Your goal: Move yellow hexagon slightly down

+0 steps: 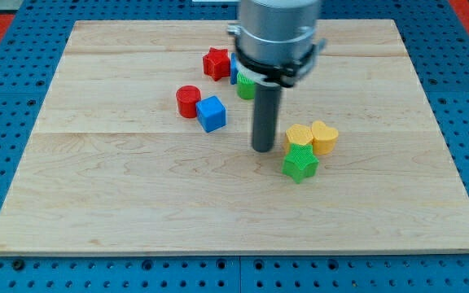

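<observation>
The yellow hexagon [299, 135] lies right of the board's centre. A yellow heart-shaped block [325, 137] touches its right side. A green star [300, 164] touches it from below. My tip [262, 149] rests on the board just left of the yellow hexagon, a small gap away, level with its lower edge and up-left of the green star.
A red cylinder [188, 101] and a blue cube [212, 113] sit together left of the rod. A red star [216, 63], a blue block [234, 68] and a green block [245, 86] cluster at the view's top, partly hidden by the arm. The wooden board [96, 195] ends in blue pegboard.
</observation>
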You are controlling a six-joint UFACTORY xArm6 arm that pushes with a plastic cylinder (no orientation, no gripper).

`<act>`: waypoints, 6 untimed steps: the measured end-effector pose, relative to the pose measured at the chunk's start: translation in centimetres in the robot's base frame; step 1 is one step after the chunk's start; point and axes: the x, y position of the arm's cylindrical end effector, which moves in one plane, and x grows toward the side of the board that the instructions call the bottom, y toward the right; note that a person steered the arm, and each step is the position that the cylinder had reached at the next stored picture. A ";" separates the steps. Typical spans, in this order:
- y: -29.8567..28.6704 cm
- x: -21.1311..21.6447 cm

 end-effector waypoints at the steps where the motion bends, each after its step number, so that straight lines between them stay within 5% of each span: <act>1: 1.2 -3.8; 3: 10.5 -2.8; 5: 10.9 1.3; 6: 8.6 -2.5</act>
